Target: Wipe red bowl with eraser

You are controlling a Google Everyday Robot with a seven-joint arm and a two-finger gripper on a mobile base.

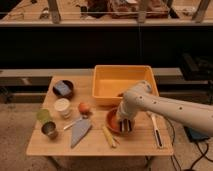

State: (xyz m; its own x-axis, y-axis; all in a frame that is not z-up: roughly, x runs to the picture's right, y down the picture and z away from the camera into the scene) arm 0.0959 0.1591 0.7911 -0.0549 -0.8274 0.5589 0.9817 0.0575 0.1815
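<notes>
One pale arm (165, 106) comes in from the right, bends over the front edge of the tub (125, 80) and points down at the red bowl (113, 121). The gripper (125, 125) is above the bowl's right half, well clear of its inner surface. Its tip is a dark mass, and it is closed, but I cannot tell whether it is holding the eraser.

The red bowl stands on the wooden table (135, 145), just in front of the tub and a little right of the middle. A yellow stick-like thing (109, 136) lies just beside its front left rim. A long white-handled tool (156, 131) lies to the right, near the table's edge and apart from the bowl.

On the left half, a purple bowl (63, 90) at the back holds a blue block (62, 88). Nearer the front are a white cup (62, 107), a small orange ball (84, 107), a green cup (44, 116) and a metal cup (49, 130). A grey-blue flat piece (80, 131) lies between the metal cup and the red bowl
</notes>
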